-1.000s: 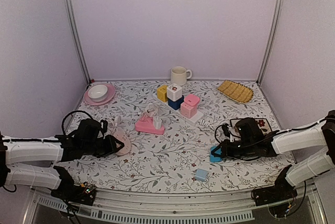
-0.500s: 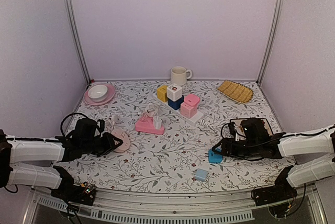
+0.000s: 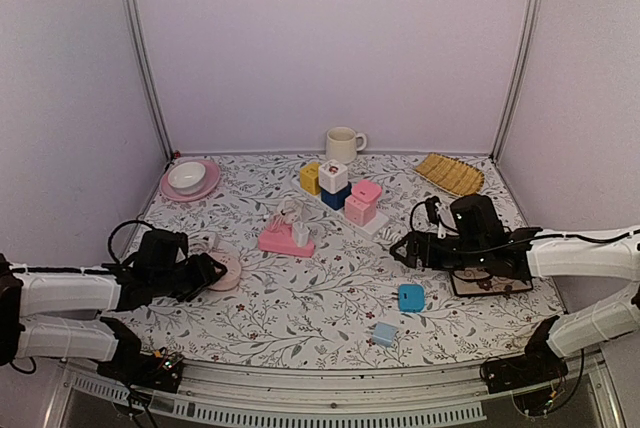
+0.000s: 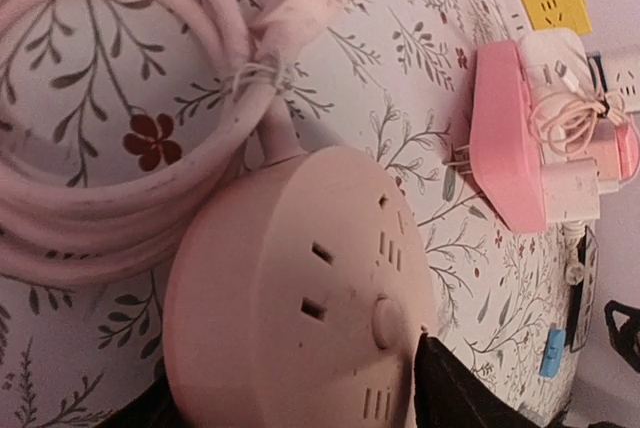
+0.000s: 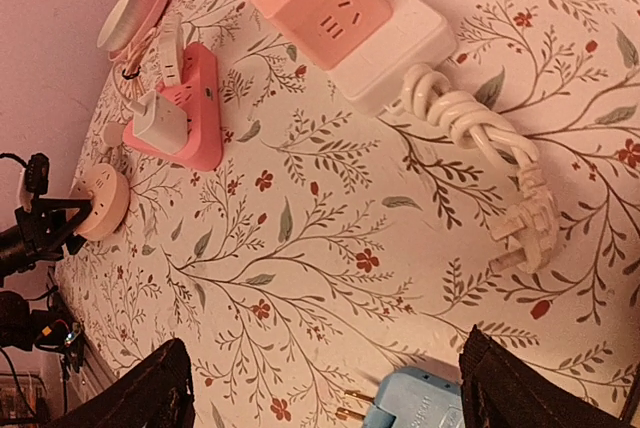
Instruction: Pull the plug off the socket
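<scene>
In the top view, the white plug is seen seated in the pink power strip at centre frame. It lies left of the right gripper and to the upper right of the left gripper, and both are judged about equally near. The strip's long axis runs roughly across the frame. A blue plug lies loose below the right gripper.

In the left wrist view, a round pink socket lies by the open left gripper, its holes unoccupied. The strip is found at the upper right.

In the right wrist view, the right gripper is spread wide with nothing gripped. Strip and plug lie at the upper left, so the free right arm is judged better placed.
</scene>
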